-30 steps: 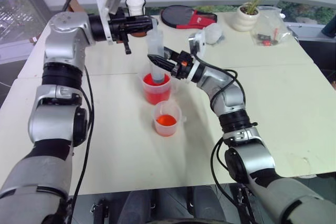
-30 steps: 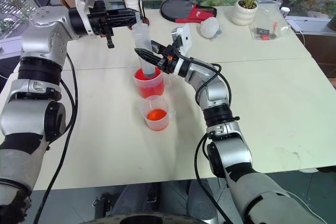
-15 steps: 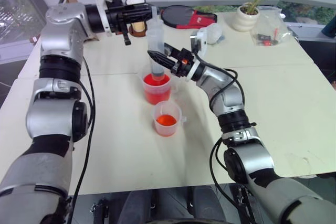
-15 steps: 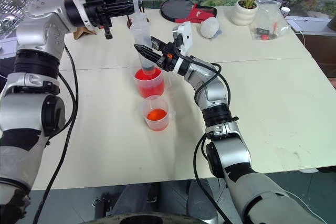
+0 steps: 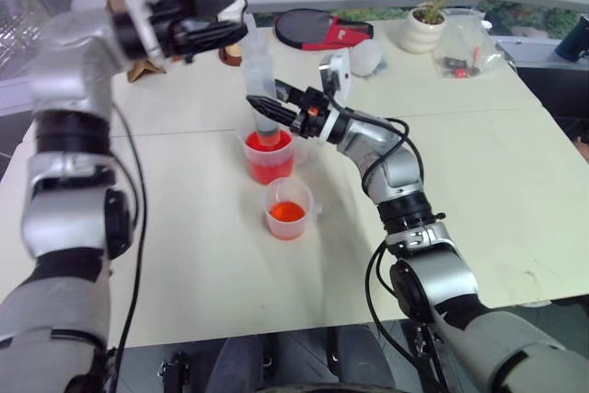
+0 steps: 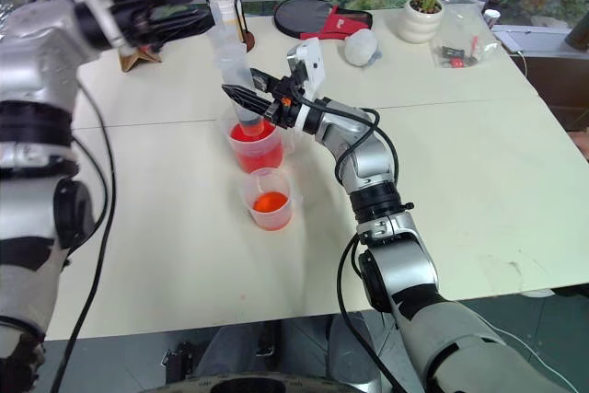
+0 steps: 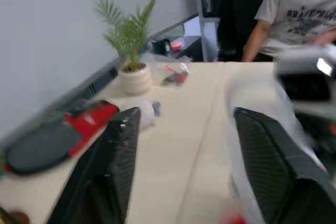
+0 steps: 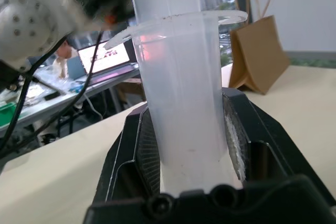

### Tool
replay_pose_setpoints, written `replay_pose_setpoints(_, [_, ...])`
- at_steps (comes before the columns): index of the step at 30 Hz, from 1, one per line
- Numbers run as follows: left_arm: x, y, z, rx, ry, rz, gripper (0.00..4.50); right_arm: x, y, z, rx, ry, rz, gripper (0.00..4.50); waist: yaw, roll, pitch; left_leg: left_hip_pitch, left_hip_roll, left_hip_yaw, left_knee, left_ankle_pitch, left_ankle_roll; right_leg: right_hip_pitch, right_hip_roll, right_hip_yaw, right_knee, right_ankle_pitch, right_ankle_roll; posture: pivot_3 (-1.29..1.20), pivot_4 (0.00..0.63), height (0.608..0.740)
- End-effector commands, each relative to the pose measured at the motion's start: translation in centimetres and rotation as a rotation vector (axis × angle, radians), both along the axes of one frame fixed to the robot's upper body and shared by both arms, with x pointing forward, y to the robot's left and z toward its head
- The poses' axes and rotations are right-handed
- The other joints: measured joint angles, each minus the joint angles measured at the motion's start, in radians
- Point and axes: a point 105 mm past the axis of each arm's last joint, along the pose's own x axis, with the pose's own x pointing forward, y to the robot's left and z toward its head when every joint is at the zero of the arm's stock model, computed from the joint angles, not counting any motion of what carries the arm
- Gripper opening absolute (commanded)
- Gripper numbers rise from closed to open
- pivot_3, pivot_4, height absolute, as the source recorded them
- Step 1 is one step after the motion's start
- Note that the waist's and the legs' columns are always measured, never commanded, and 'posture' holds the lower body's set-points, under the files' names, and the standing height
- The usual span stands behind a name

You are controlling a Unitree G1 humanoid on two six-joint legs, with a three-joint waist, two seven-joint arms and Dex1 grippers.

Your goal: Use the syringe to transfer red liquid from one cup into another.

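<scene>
Syringe (image 5: pixel 260 89) standing near upright over the larger beaker (image 5: pixel 270 156) toward the middle of the surface (image 5: pixel 479 190), long axis vertical with a slight lean, tip down in the red liquid (image 5: pixel 269 148), plunger end up. Right gripper (image 5: pixel 261 109) clamped on the lower barrel from the side, jaws tight against it. Left gripper (image 5: pixel 224 31) level near the plunger top, jaws parted and holding nothing; smaller beaker (image 5: pixel 288 208) just nearer the front edge.

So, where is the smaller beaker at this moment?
In the left eye view the smaller beaker stands on the table near the middle, just in front of the larger beaker, apart from both grippers.
</scene>
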Motion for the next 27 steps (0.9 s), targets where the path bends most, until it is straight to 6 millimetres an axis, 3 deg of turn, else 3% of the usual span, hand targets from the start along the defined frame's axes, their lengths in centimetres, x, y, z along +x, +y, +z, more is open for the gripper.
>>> replay_pose_setpoints(1, [-2.8, 0.9, -1.3, 0.042, 0.084, -0.053, 2.86, -0.7, -0.2, 3.5, 0.050, -0.101, 0.013, 1.36, 0.002, 0.000, 0.000, 0.000, 0.000, -0.001, 0.000, 0.000, 0.000, 0.000, 0.000, 0.000, 0.001, 0.000, 0.000, 0.00, 0.150, 0.740])
replay_pose_setpoints(3, [-3.2, 2.1, -2.9, 0.100, 0.105, 0.015, 2.86, -0.6, -0.4, 3.8, 0.054, -0.108, 0.007, 1.36, 0.008, 0.000, 0.000, 0.000, 0.000, -0.001, 0.001, 0.000, 0.000, -0.001, 0.000, 0.000, 0.003, 0.000, 0.000, 0.00, 0.150, 0.740])
replay_pose_setpoints(11, [-3.4, 2.6, -1.6, -0.014, 0.035, 0.126, 2.86, -0.7, -2.0, 8.4, 0.160, -0.130, -0.013, 1.36, 0.035, -0.001, 0.000, -0.001, -0.001, -0.002, 0.003, 0.000, 0.000, -0.002, -0.001, 0.001, 0.007, 0.000, 0.000, 0.00, 0.150, 0.740])
replay_pose_setpoints(15, [-4.0, 1.5, -1.7, -0.022, 0.035, 0.090, 2.86, -3.0, -4.6, 10.3, 0.161, -0.099, 0.036, 1.36, 0.039, -0.001, 0.000, -0.001, -0.001, -0.002, 0.003, 0.000, 0.000, -0.002, -0.001, 0.001, 0.008, 0.000, 0.000, 0.00, 0.150, 0.740])
replay_pose_setpoints(17, [-4.2, 1.0, -1.8, -0.020, 0.039, 0.072, 2.86, -4.2, -5.3, 9.8, 0.134, -0.058, 0.051, 1.36, 0.041, -0.001, 0.000, -0.002, -0.001, -0.002, 0.003, 0.000, 0.000, -0.004, -0.002, 0.001, 0.008, 0.000, 0.000, 0.00, 0.150, 0.740])
replay_pose_setpoints(21, [-4.2, -0.4, -1.9, -0.007, 0.047, 0.017, 2.86, -7.1, -6.0, 5.3, 0.044, 0.068, 0.055, 1.36, 0.043, -0.003, -0.001, -0.002, -0.001, -0.002, 0.002, 0.000, 0.000, -0.003, -0.002, 0.001, 0.008, 0.000, 0.000, 0.00, 0.150, 0.740])
replay_pose_setpoints(27, [-3.0, -1.5, -1.7, 0.026, 0.053, -0.038, 2.86, -9.7, -4.9, 3.5, 0.120, 0.185, 0.082, 1.36, 0.038, -0.002, -0.001, -0.002, 0.000, 0.003, 0.002, 0.002, 0.002, -0.005, -0.001, 0.003, 0.009, 0.000, 0.000, 0.00, 0.150, 0.740])
